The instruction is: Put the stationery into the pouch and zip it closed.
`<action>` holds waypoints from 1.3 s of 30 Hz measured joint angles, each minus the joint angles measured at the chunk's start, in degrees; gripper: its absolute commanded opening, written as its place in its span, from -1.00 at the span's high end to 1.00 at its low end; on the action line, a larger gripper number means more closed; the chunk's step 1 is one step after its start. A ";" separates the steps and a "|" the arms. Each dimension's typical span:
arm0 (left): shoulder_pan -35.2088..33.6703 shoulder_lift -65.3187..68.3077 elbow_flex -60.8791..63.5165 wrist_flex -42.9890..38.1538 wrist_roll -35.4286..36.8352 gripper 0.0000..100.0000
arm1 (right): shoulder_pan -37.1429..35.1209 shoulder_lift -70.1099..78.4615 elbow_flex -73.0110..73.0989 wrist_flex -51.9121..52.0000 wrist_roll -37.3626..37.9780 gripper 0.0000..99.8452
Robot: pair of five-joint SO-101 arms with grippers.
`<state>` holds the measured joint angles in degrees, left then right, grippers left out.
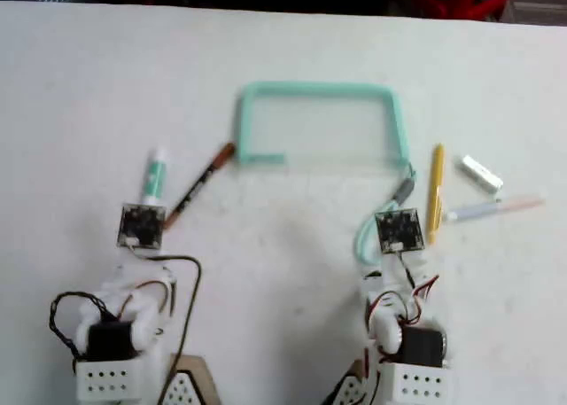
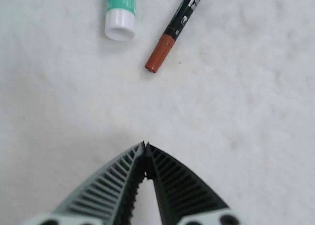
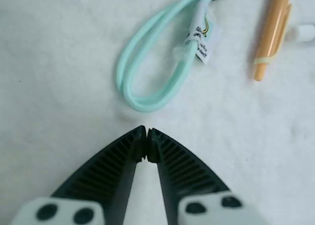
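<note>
Over white table (image 1: pixel 292 42), left end effector (image 2: pixel 146 145) and right end effector (image 3: pixel 147 130), tips together.

Nothing really readable here tbh. The marker (image 2: pixel 184 19) has white lettering on its dark barrel, the glue stick (image 2: pixel 120 8) has print on its green label, and a little white tag (image 3: pixel 203 38) on the mint cord (image 3: pixel 147 82) carries tiny writing, all too small to make out
</note>
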<state>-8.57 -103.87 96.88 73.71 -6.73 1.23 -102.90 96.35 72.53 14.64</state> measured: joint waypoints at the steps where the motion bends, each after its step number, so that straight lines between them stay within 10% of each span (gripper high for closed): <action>1: 0.00 0.00 0.00 0.00 0.00 0.95 | 0.00 0.00 0.00 0.00 0.00 0.96; 18: 1.05 0.00 0.00 -0.44 0.00 0.95 | 0.00 0.00 0.00 0.00 0.00 0.96; 33: 22.42 -0.09 -6.07 -37.10 0.00 0.95 | 0.00 0.00 0.00 0.00 0.00 0.96; 39: 33.41 -0.09 -0.26 -36.57 0.00 0.95 | 0.00 0.00 0.00 0.00 0.00 0.96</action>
<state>24.84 -103.96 96.62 37.14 -6.73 1.23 -102.90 96.35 72.53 14.64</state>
